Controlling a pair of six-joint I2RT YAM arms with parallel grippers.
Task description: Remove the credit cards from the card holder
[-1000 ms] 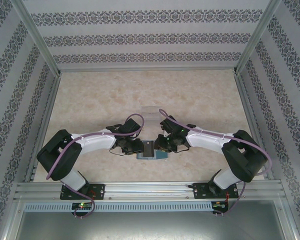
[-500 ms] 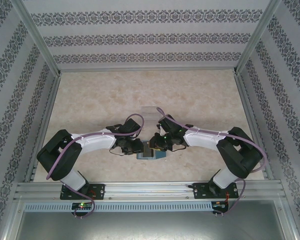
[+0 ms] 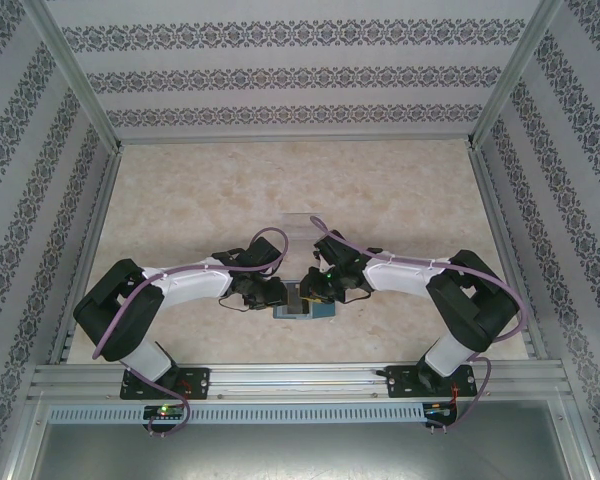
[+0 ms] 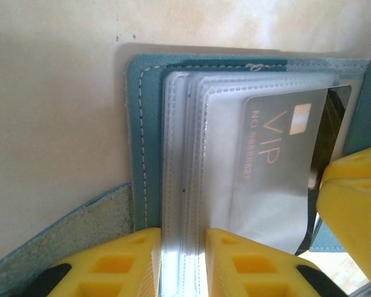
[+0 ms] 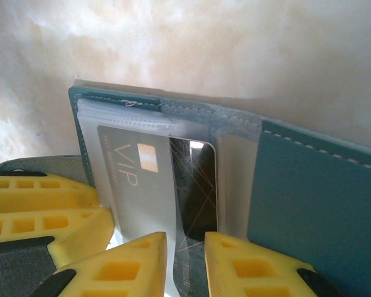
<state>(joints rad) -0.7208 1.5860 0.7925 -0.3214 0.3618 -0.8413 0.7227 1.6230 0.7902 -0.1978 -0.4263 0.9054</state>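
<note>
1. The card holder (image 3: pixel 302 308) lies open on the table (image 3: pixel 180 200), near the front edge, between the two arms.
2. The left gripper (image 4: pixel 182 265) is part open over the edge of the stack of clear sleeves (image 4: pixel 185 154).
3. The right gripper (image 5: pixel 185 267) looks part open over the dark card (image 5: pixel 195 179).
4. I'd say the cards are light, stiff and slick. They are best taken by an exposed short end and slid straight along the sleeve. The holder is soft and would drag along unless held.
5. I count one card (image 4: pixel 278 167), the dark VIP card, which looks pale under the sleeve. There is one holder and one clear tray (image 3: pixel 298 224) farther back. There are several sleeves, but I cannot count them.
</note>
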